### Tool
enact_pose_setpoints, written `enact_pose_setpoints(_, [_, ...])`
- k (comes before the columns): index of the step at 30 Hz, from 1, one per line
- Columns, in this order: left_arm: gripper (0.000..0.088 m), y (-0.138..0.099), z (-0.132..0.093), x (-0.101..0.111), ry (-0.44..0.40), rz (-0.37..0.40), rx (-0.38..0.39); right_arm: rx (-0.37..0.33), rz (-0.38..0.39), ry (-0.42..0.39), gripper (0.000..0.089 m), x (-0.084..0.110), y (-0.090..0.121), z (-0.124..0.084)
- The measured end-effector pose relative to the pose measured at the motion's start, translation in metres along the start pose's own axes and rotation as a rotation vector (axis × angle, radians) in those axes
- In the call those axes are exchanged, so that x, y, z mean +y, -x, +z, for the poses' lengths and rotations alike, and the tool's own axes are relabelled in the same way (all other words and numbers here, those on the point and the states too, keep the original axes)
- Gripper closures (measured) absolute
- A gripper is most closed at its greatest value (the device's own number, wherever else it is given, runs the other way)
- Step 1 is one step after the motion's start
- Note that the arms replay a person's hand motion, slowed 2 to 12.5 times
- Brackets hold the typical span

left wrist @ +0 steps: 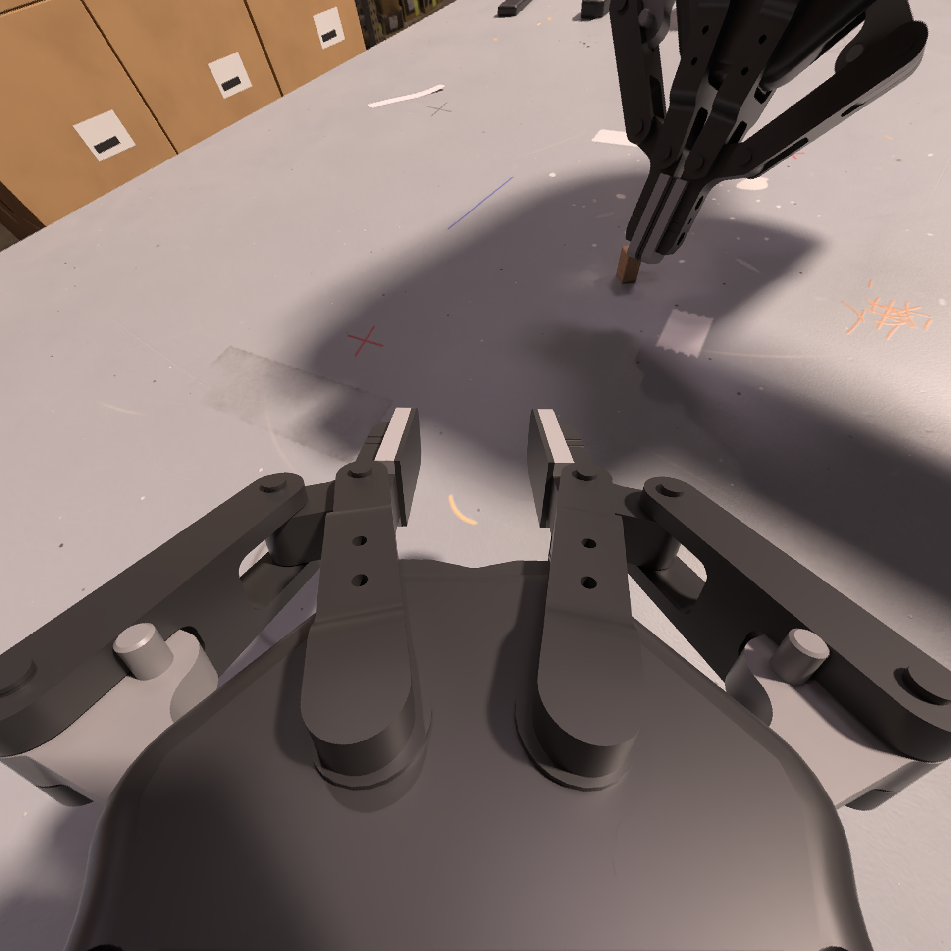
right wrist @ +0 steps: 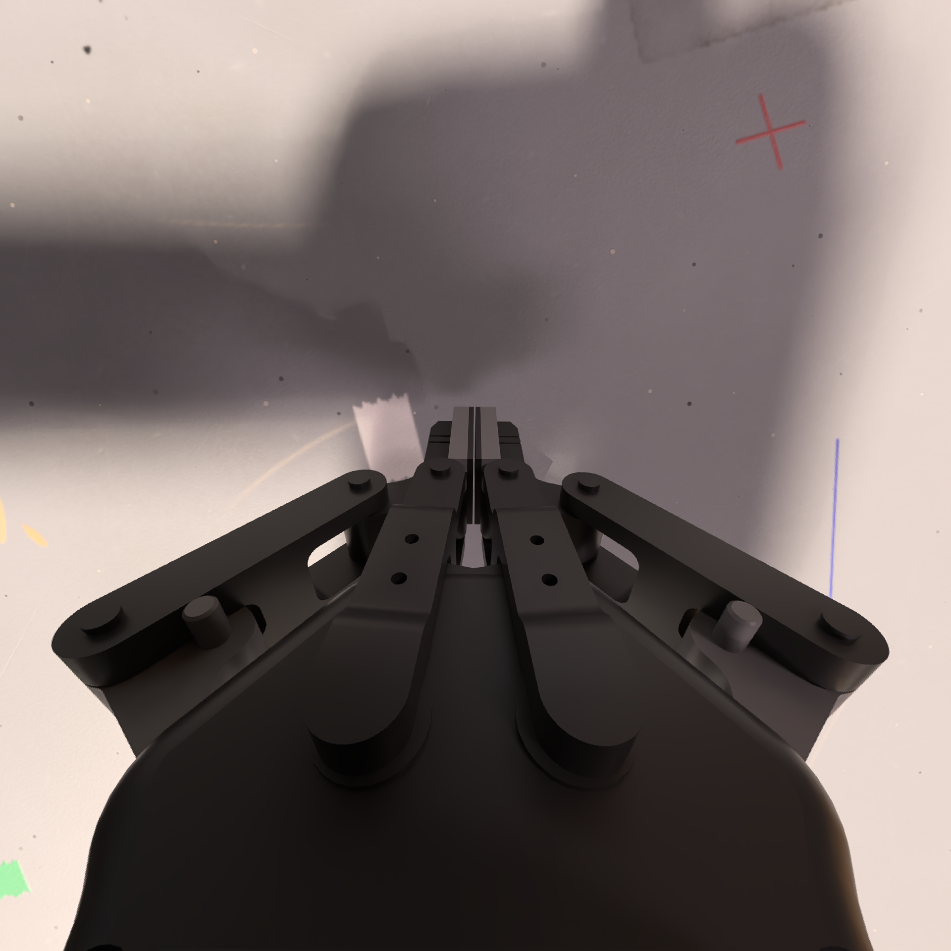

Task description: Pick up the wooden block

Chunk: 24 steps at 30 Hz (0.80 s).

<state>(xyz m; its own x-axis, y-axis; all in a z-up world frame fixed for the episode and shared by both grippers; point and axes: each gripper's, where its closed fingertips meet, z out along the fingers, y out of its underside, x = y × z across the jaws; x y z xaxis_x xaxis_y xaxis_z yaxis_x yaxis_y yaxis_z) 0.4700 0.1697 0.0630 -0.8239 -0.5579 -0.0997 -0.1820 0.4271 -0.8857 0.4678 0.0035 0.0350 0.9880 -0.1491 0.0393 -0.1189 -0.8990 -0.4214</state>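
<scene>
A small brown wooden block (left wrist: pixel 628 265) stands upright on the grey table (left wrist: pixel 257 257), far ahead and to the right in the left wrist view. My right gripper (left wrist: pixel 651 254) comes down from the upper right, its jaws shut with the pads pressed together. Its tips are right beside the block's upper right edge, and the block is not between them. In the right wrist view the right gripper (right wrist: pixel 472 409) is shut and empty, and the block is hidden. My left gripper (left wrist: pixel 473 411) is open and empty, low over the table, well short of the block.
Cardboard boxes (left wrist: pixel 103 103) with white labels line the table's far left edge. A red cross mark (left wrist: pixel 365 339) and a pale tape patch (left wrist: pixel 687 332) lie on the table between my left gripper and the block. Orange scribbles (left wrist: pixel 890 316) are at the right.
</scene>
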Motion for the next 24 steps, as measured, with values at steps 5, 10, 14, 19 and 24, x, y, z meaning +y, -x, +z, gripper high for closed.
enact_pose_setpoints(5, [0.0501, 0.0002, 0.0000, 0.0000, -0.001, -0.002, 0.000, 0.009, 0.002, -0.009, 0.0886, -0.0003, -0.0002, 0.0000])
enact_pose_setpoints(10, [0.0501, 0.0003, 0.0000, 0.0000, -0.002, -0.003, 0.000, 0.016, 0.004, -0.018, 0.0884, -0.0002, -0.0002, 0.0002])
enact_pose_setpoints(14, [0.0502, 0.0002, 0.0000, 0.0000, -0.003, -0.002, 0.001, 0.019, 0.008, -0.027, 0.0882, -0.0005, -0.0001, 0.0005])
enact_pose_setpoints(19, [0.0502, 0.0003, -0.0001, 0.0000, -0.003, -0.002, -0.001, 0.024, 0.007, -0.036, 0.0882, -0.0005, -0.0002, 0.0005])
enact_pose_setpoints(24, [0.0502, 0.0002, -0.0004, -0.0003, -0.006, 0.002, -0.002, 0.030, -0.003, -0.049, 0.0885, -0.0008, -0.0001, 0.0008])
